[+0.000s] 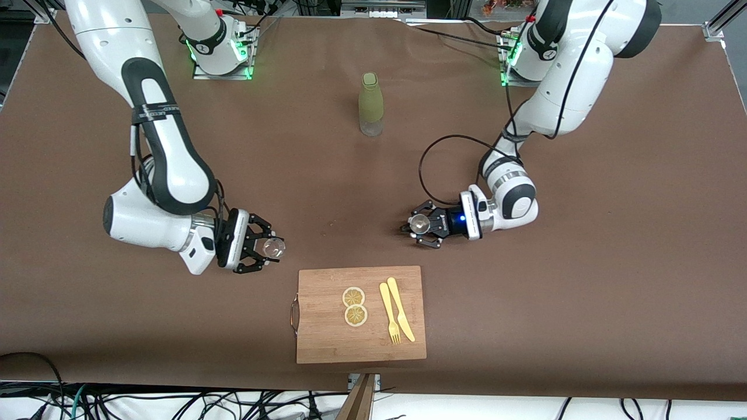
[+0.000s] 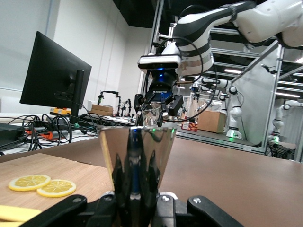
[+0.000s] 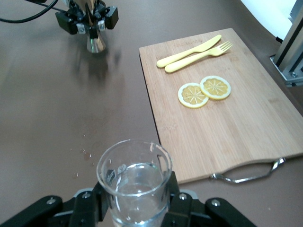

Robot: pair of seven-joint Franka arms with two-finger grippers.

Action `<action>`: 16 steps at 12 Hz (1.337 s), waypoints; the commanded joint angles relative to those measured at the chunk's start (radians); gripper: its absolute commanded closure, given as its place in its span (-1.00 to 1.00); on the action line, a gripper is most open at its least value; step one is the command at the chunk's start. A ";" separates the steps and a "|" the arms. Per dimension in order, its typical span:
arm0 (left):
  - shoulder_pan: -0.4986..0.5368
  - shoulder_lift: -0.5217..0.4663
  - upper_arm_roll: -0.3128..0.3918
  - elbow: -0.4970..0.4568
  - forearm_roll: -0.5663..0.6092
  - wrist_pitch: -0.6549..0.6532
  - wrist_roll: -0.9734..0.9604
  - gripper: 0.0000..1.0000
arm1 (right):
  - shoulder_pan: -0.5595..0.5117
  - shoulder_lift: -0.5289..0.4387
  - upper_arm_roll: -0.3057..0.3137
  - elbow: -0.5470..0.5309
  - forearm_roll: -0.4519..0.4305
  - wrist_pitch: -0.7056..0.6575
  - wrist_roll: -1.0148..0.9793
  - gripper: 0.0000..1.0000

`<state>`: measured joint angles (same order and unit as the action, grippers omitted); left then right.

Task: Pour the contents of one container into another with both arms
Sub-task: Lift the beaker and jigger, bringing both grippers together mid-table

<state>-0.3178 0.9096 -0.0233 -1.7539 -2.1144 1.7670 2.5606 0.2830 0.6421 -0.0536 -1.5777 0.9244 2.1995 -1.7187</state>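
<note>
Right gripper [image 1: 265, 248] grips glass [image 3: 135, 182] | left gripper [image 1: 421, 224] — metal cup [image 2: 136, 163]

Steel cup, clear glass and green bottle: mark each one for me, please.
steel cup [image 2: 136, 161], left wrist view, on its shiny front wall.
clear glass [image 3: 134, 182], right wrist view, on its near wall.
green bottle [image 1: 372, 105], front view, on its body below the cap.
</note>
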 commanded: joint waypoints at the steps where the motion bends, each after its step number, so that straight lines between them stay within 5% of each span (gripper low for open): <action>1: -0.078 -0.031 0.014 -0.007 -0.102 0.084 0.015 1.00 | 0.047 -0.025 -0.003 -0.010 -0.036 0.037 0.079 0.54; 10: -0.217 -0.020 0.014 0.086 -0.263 0.321 0.013 1.00 | 0.168 -0.042 -0.002 -0.010 -0.193 0.126 0.301 0.54; 16: -0.277 -0.008 0.014 0.125 -0.338 0.425 0.013 1.00 | 0.225 -0.055 0.001 -0.007 -0.370 0.144 0.508 0.54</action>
<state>-0.5631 0.9057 -0.0221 -1.6479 -2.4005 2.1605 2.5615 0.4945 0.6070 -0.0529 -1.5742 0.5980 2.3331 -1.2682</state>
